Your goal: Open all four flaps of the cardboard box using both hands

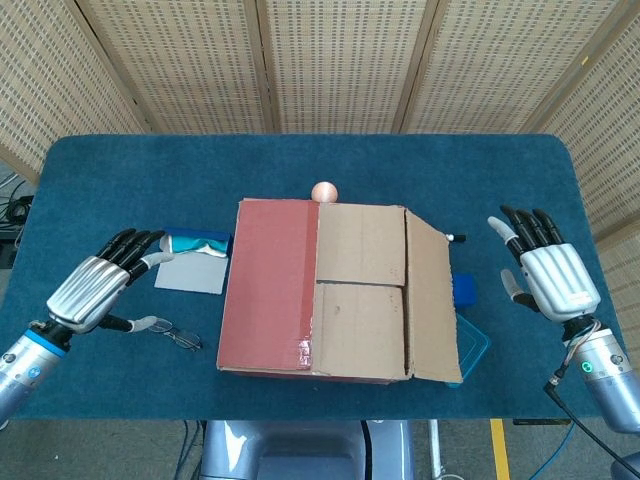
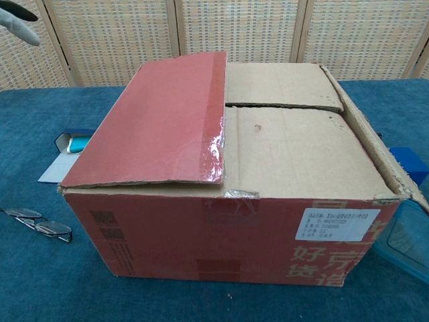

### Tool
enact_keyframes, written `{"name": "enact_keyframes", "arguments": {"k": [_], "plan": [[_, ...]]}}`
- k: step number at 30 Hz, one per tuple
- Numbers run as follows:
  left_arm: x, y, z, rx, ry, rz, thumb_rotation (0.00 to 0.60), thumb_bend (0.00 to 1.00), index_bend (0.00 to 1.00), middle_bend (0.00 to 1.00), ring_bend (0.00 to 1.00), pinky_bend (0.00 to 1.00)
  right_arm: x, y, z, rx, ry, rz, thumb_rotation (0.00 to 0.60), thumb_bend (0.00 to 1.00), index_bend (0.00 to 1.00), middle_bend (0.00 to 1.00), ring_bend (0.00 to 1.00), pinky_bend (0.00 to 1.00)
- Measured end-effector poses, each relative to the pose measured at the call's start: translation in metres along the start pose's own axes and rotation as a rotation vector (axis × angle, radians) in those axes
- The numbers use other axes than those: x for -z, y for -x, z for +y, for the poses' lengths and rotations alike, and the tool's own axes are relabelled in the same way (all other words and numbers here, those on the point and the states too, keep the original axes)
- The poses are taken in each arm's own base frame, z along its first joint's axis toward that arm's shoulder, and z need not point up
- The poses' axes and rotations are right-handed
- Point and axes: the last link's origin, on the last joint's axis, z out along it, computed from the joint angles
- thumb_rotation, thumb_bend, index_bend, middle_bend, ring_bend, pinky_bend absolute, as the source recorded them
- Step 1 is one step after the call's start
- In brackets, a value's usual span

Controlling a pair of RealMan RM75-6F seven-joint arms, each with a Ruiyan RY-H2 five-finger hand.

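Observation:
The cardboard box (image 1: 330,300) (image 2: 234,221) stands mid-table. Its red left flap (image 1: 268,285) (image 2: 157,121) lies closed over the top. Two brown inner flaps (image 1: 360,290) (image 2: 295,147) lie flat and closed. The right flap (image 1: 432,300) (image 2: 372,151) hangs outward and down along the box's right side. My left hand (image 1: 95,285) hovers open left of the box, fingers spread, holding nothing; a fingertip (image 2: 17,19) shows in the chest view's top left corner. My right hand (image 1: 548,275) is open to the right of the box, apart from the flap.
Glasses (image 1: 172,333) (image 2: 37,225) and a grey card with a blue packet (image 1: 195,260) (image 2: 70,151) lie left of the box. A small ball (image 1: 324,192) sits behind it. A blue block (image 1: 462,290) (image 2: 409,164) and clear blue container (image 1: 472,345) (image 2: 405,238) sit at its right.

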Motion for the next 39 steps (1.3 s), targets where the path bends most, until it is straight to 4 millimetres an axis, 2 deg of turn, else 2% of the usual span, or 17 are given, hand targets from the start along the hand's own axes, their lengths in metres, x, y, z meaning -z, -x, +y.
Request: {"name": "enact_keyframes", "arguments": {"k": [7,13,19,23,24,28,29,34,39], "plan": [[-0.026,-0.009,0.015,-0.027,0.104,-0.058,0.515,0.02,0.18,0.0,0.0,0.0,0.013,0.008,0.005,0.001,0.027,-0.002,0.6,0.44,0.03,0.0,0.0,0.0],[-0.055,-0.017,0.033,-0.044,0.209,-0.133,0.515,0.09,0.18,0.0,0.0,0.0,0.02,0.011,0.008,0.005,0.047,0.005,0.6,0.44,0.03,0.0,0.0,0.0],[-0.086,-0.022,0.059,-0.082,0.317,-0.185,0.517,0.23,0.18,0.0,0.0,0.0,0.027,0.012,0.011,0.009,0.068,0.009,0.6,0.47,0.03,0.0,0.0,0.0],[-0.104,-0.021,0.078,-0.076,0.375,-0.221,0.566,0.38,0.18,0.0,0.0,0.0,0.029,0.013,0.012,0.01,0.073,0.009,0.6,0.47,0.03,0.0,0.0,0.0],[-0.108,-0.021,0.081,-0.073,0.383,-0.228,0.542,0.4,0.18,0.0,0.0,0.0,0.03,0.012,0.012,0.011,0.074,0.01,0.6,0.47,0.03,0.0,0.0,0.0],[-0.12,-0.021,0.094,-0.054,0.411,-0.253,0.236,0.54,0.18,0.0,0.0,0.0,0.032,0.012,0.013,0.013,0.078,0.013,0.6,0.47,0.03,0.0,0.0,0.0],[-0.124,-0.021,0.098,-0.048,0.419,-0.257,0.206,0.58,0.18,0.0,0.0,0.0,0.033,0.012,0.013,0.013,0.08,0.014,0.6,0.47,0.03,0.0,0.0,0.0],[-0.142,-0.02,0.122,0.009,0.456,-0.276,0.166,0.74,0.18,0.0,0.0,0.0,0.038,0.01,0.017,0.007,0.099,0.02,0.6,0.48,0.03,0.0,0.0,0.0],[-0.156,-0.019,0.137,0.033,0.471,-0.29,0.162,0.77,0.21,0.0,0.0,0.0,0.04,0.01,0.019,0.005,0.105,0.021,0.6,0.49,0.03,0.0,0.0,0.0]]}}
